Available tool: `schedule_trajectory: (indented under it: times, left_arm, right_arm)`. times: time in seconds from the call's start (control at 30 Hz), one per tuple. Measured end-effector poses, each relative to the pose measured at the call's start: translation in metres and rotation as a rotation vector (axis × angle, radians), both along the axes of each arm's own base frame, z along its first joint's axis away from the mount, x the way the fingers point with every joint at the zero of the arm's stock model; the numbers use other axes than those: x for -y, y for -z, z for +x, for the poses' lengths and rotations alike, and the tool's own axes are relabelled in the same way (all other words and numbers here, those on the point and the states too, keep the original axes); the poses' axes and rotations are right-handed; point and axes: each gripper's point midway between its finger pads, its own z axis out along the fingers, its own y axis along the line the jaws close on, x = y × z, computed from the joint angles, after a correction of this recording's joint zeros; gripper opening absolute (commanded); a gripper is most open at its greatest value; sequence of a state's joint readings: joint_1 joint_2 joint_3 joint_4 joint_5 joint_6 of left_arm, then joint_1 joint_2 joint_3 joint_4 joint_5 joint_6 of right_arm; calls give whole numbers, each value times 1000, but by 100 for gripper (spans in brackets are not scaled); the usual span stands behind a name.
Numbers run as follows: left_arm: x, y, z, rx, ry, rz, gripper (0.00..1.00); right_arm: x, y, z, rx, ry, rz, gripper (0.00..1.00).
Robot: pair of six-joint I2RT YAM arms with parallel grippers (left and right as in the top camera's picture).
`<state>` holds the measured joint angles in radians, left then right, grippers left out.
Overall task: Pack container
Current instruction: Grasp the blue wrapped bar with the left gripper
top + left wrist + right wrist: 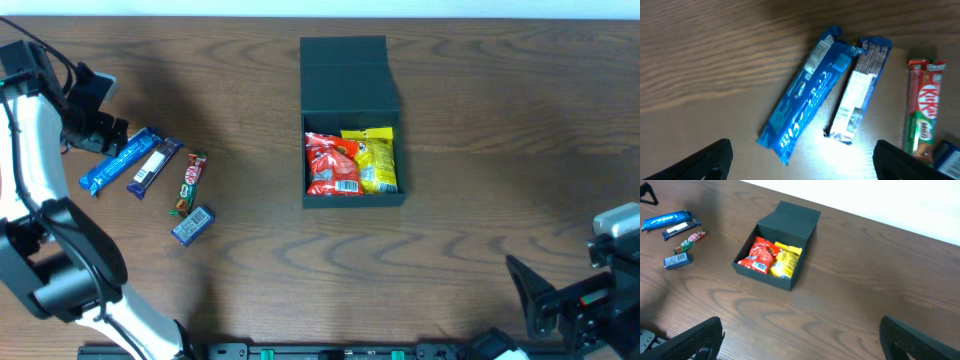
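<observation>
Dark fingertips (705, 160) frame the bottom of the left wrist view, and they stand wide apart. The left gripper (805, 165) is released, nothing between its jaws, hovering just over a long blue snack bar (807, 95) that lies flat on the wooden table (480, 250). Right beside that bar sits a second one in a blue and silver wrapper (857, 95), then a KitKat (922, 112), and a small blue packet (192, 225) at the end of the row.

Over at mid-table, well apart from those snacks, sits the container (352, 200), with its flap lid laid open behind it. A red packet (330, 165) and a yellow packet (375, 160) lie side by side inside and cover most of the floor.

That box looks like light cardboard to me: stiff enough to hold its shape, matte so not slippery, but with thin walls that would buckle under a hard pinch, and light enough to skid if nudged. For shutting it, the free edge of the flap looks the best place to grip; a side wall would do for steadying.

Down at the near right, the right gripper (800, 340) hangs fully spread and empty, touching nothing, looking across at the box.
</observation>
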<state>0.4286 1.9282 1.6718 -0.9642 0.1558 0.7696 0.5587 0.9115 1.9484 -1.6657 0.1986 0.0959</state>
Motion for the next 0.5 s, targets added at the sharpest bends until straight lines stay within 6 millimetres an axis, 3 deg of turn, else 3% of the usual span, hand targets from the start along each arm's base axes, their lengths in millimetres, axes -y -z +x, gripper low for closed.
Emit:
schedule_trajectory:
  times: [0.37, 0.5]
  left_arm:
    - [-12, 38, 28, 19, 144, 52, 91]
    - [-13, 57, 29, -9, 166, 42, 91]
  right_arm:
    - [1, 2, -1, -10, 0, -6, 99]
    - [1, 2, -1, -10, 4, 0, 99]
